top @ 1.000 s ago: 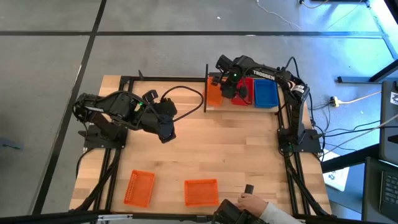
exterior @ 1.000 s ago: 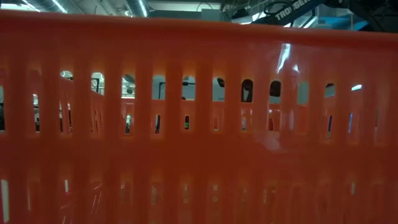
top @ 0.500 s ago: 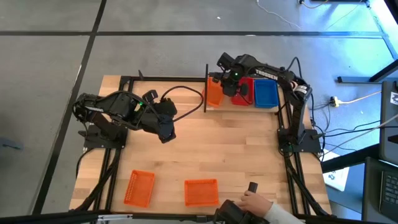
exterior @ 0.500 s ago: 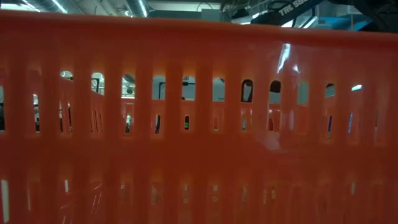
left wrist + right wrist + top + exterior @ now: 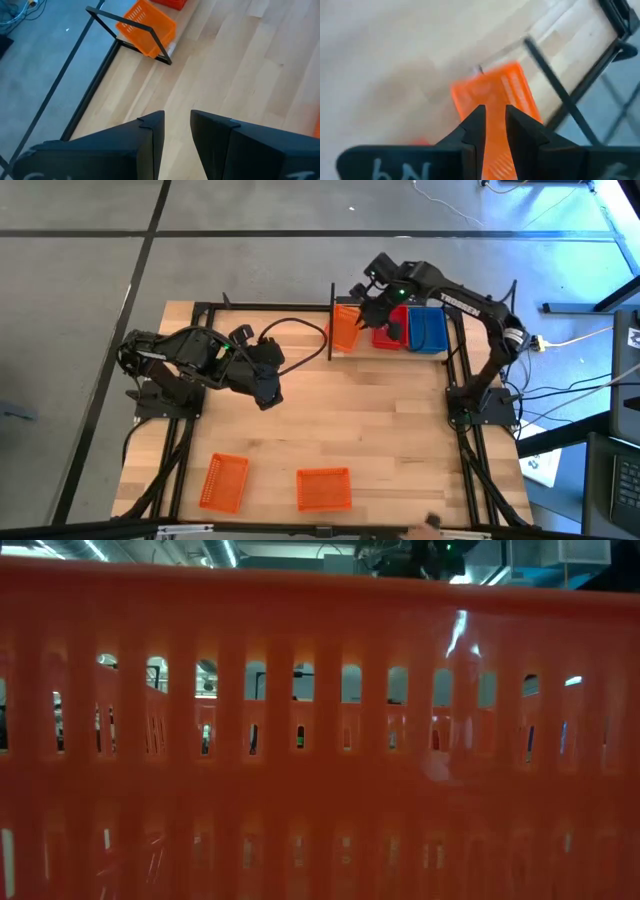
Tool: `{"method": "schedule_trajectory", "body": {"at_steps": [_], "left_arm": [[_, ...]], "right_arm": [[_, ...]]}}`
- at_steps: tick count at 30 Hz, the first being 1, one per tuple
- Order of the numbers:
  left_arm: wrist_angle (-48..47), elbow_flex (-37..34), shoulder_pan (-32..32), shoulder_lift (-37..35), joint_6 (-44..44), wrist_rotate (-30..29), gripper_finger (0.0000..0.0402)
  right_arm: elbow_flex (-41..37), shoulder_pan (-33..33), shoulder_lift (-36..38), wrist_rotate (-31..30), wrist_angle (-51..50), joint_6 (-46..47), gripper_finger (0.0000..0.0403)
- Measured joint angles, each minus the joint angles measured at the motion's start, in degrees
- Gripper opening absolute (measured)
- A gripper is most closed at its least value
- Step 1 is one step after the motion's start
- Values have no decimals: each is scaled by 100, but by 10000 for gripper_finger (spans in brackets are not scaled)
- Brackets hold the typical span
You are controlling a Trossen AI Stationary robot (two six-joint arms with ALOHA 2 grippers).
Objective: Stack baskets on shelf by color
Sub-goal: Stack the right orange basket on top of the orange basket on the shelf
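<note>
Shelf (image 5: 400,348): the raised board at the table's far edge, framed by black posts. An orange basket (image 5: 344,330) stands at its left end, red baskets (image 5: 388,328) in the middle, blue baskets (image 5: 427,330) at the right. One colour per spot, which suits sorting by colour.
Right gripper (image 5: 381,308): over the shelf between the orange and red spots, fingers nearly together with only a thin gap, carrying nothing. Judged, it has no basket to set down now.
Left gripper (image 5: 266,392): waiting high over the middle-left of the table, fingers a narrow slit apart, empty.
Loose orange baskets: one (image 5: 224,482) near the front left, another (image 5: 324,489) just right of it, apart from each other, mouths up. Likely laid there for pick-up.
Long axes: the shelf baskets and the left loose basket run front to back; the other loose basket runs side to side.
Low view: filled by an orange basket wall (image 5: 320,740).
</note>
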State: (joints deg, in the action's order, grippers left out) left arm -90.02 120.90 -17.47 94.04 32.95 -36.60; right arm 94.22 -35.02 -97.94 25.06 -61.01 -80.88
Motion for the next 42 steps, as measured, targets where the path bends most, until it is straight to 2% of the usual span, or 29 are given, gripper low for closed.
{"method": "schedule_trajectory", "body": {"at_steps": [2, 5, 7, 10, 13, 15, 19, 22, 35, 42], "left_arm": [[0, 0, -6, 0, 58, 4, 86], [0, 0, -20, 0, 138, 8, 86], [0, 0, -53, 0, 120, 34, 86], [0, 0, -99, 0, 99, 122, 86], [0, 0, -167, 0, 97, 159, 86], [0, 0, -218, 0, 96, 158, 86], [0, 0, -345, 0, 96, 160, 86], [0, 0, -433, 0, 94, 159, 86], [0, 0, -544, 0, 98, 158, 86], [0, 0, -544, 0, 98, 156, 86]], "right_arm": [[0, 154, 75, 230, 2, 1236, 74], [1, 360, 87, 618, 46, 3621, 74], [-128, 522, 55, 893, 75, 4509, 72], [-641, 855, 32, 842, 167, 4324, 58], [-1221, 1145, 32, 342, 752, 4112, 29], [-1566, 1231, 32, -6, 1389, 4353, 9], [-2154, 1328, 30, -577, 2773, 4935, 6], [-2434, 1335, 32, -698, 3445, 5322, 2], [-2897, 1302, 29, -1389, 3861, 6524, 1], [-2898, 1303, 27, -2075, 3871, 6737, 0]]}}
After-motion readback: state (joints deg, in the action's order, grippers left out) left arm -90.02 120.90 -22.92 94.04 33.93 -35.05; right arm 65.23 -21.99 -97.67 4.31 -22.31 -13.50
